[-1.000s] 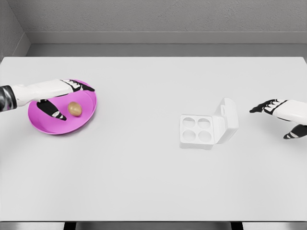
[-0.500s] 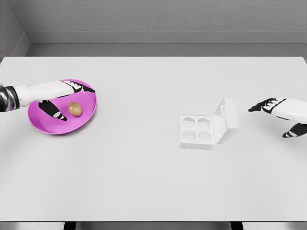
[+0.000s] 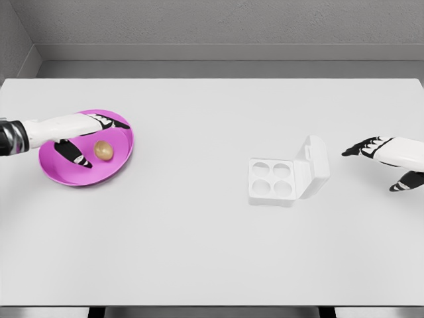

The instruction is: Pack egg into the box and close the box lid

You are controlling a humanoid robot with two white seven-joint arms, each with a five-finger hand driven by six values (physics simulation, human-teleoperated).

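Both our arms reach inward, low and level.
Our left robot hand spreads its fingers; our right robot hand likewise hangs relaxed.

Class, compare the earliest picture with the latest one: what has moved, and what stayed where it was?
The left hand, open above the pink plate, shifted slightly toward the near edge; the right hand barely shifted. Nothing was grasped or released. The egg on the plate and the open box stayed put.

Single head view, looking steeply down from above the near edge of the white tabletop, facing the grey back wall; whole width framed.
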